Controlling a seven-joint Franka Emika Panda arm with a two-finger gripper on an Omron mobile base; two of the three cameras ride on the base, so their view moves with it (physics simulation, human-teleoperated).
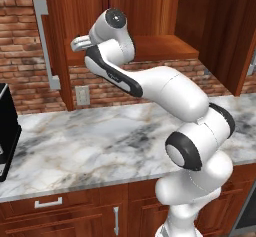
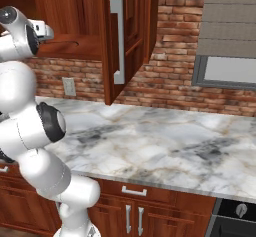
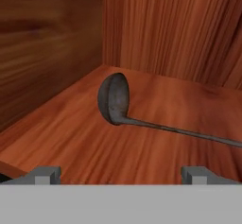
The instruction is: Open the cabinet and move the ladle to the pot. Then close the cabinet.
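Note:
The cabinet (image 1: 165,48) stands open, its left door (image 1: 42,41) and right door (image 2: 131,31) both swung outward with their silver bar handles showing. In the hand view a dark grey ladle (image 3: 114,99) lies on the wooden shelf (image 3: 71,138), bowl toward the back left corner and thin handle running off to the right. My gripper (image 3: 121,175) is open, its fingertips (image 3: 47,174) wide apart a little short of the ladle, with nothing between them. The white hand (image 1: 80,43) reaches into the cabinet at shelf height. The pot is out of view.
A marble counter (image 1: 100,141) runs below the cabinet, in front of a brick wall with an outlet (image 1: 82,95). A black appliance (image 1: 7,131) stands at the counter's left end. A window with a grey slatted blind is to the right, above a stove front (image 2: 235,216).

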